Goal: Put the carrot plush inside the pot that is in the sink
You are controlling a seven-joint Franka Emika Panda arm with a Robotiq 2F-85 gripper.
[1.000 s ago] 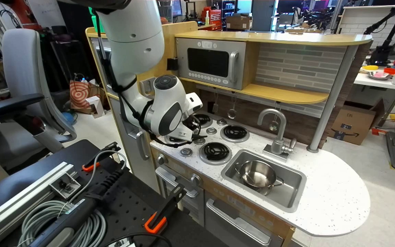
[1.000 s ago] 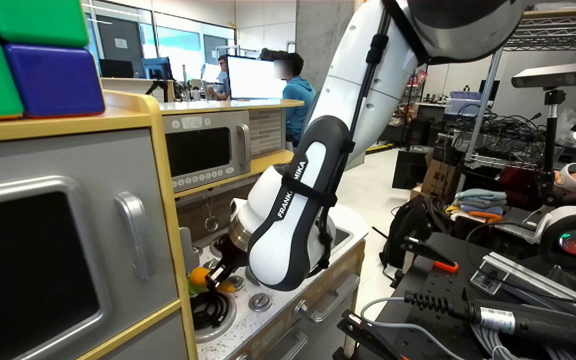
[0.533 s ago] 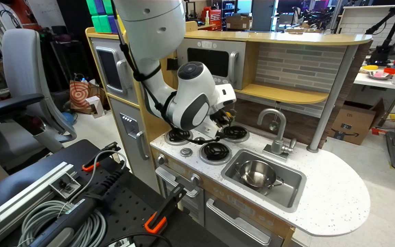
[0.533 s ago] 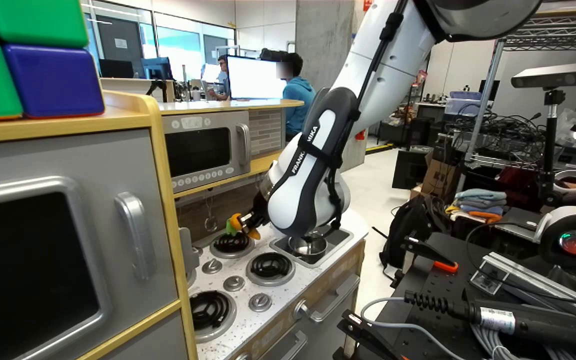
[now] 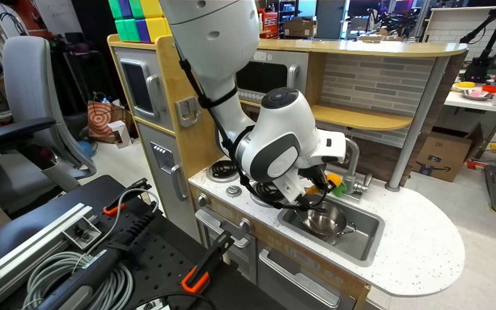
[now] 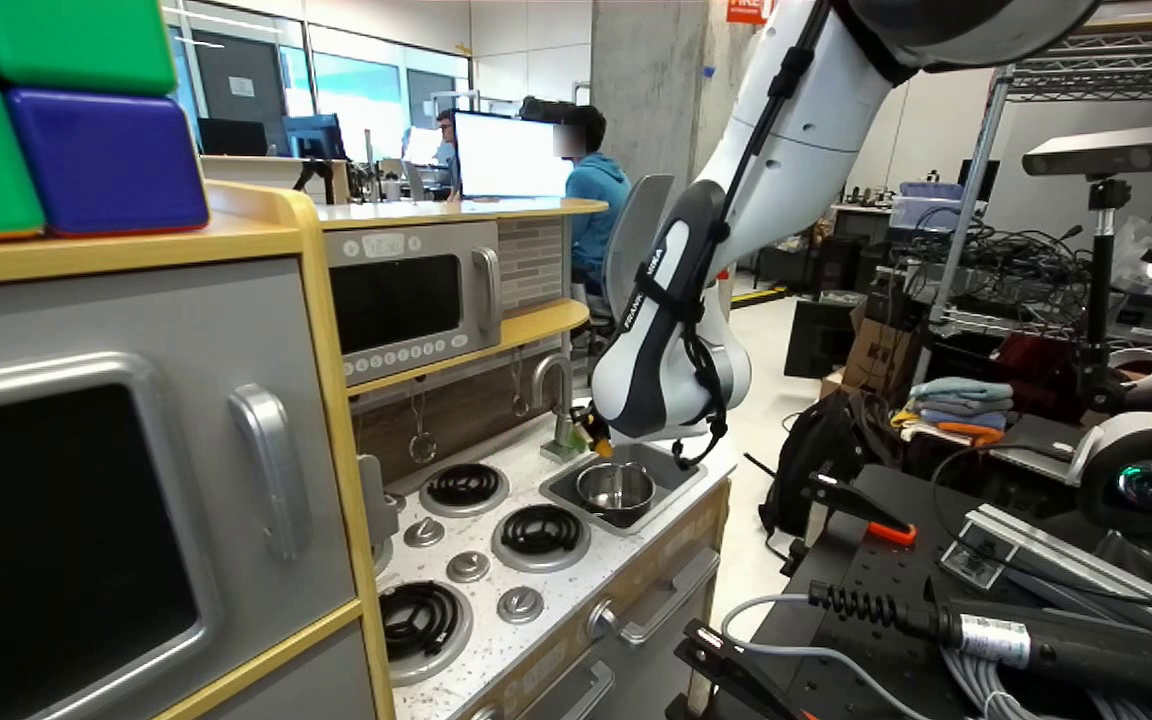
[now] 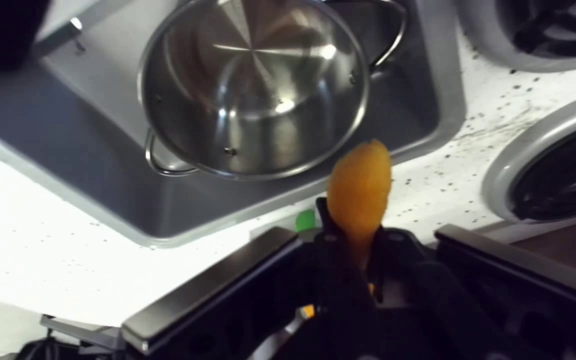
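The carrot plush (image 5: 334, 180), yellow-orange with a green end, hangs in my gripper (image 5: 326, 186). It also shows in an exterior view (image 6: 603, 447) and in the wrist view (image 7: 361, 182). My gripper (image 7: 355, 237) is shut on its orange body. Part of the plush is hidden by the fingers. The shiny steel pot (image 5: 326, 220) stands in the grey sink (image 5: 366, 237), its inside bare in the wrist view (image 7: 258, 100). It also shows in an exterior view (image 6: 616, 492). The gripper and plush are above the sink's back edge, higher than the pot and beside its opening in the wrist view.
The curved silver faucet (image 5: 352, 165) stands right behind the plush and close to it. Black stove burners (image 6: 541, 530) and silver knobs lie beside the sink on the white countertop (image 5: 420, 241). The yellow shelf (image 5: 360, 117) and its grey post (image 5: 418, 125) rise behind.
The arm has moved from over the stove burners to the sink, carrying the carrot plush with it. The gripper stays shut on it. The pot and sink have not moved.
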